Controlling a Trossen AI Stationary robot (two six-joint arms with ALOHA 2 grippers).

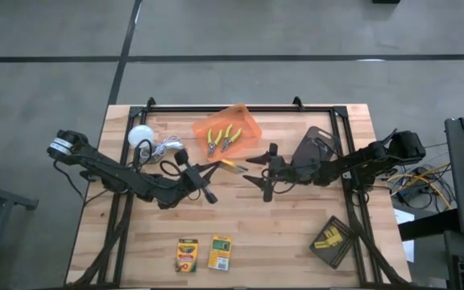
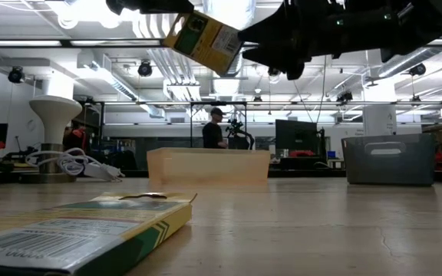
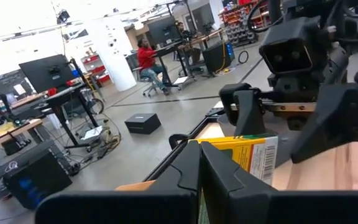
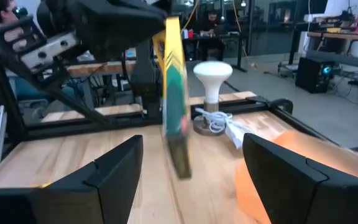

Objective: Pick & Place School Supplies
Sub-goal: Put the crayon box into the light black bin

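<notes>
My left gripper (image 1: pixel 213 169) is shut on a yellow-and-green crayon box (image 1: pixel 230 164), held in the air over the table's middle. My right gripper (image 1: pixel 258 173) faces it from the right, open. Its fingers (image 4: pixel 104 174) stand on either side of the box's free end (image 4: pixel 180 158) without touching it. Two more crayon boxes (image 1: pixel 187 254) (image 1: pixel 220 251) lie flat near the front edge. Two yellow-handled plier tools (image 1: pixel 222 138) lie in the orange bin (image 1: pixel 248 122). Small yellow blocks (image 1: pixel 329 239) sit in a black tray. My left gripper pinches the crayon box by one end (image 3: pixel 229 155) between its two fingers, on the flat faces. The fingers come level from the table's left. The box sticks out past the fingertips, turned on edge and tilted, lifted clear of the table (image 2: pixel 206 38).
A white ball lamp with a cable (image 1: pixel 141 135) stands at the back left. The orange bin sits at the back middle and the black tray (image 1: pixel 334 251) at the front right. A dark bin (image 2: pixel 386 159) shows at the right in the low view. People sit in the room beyond.
</notes>
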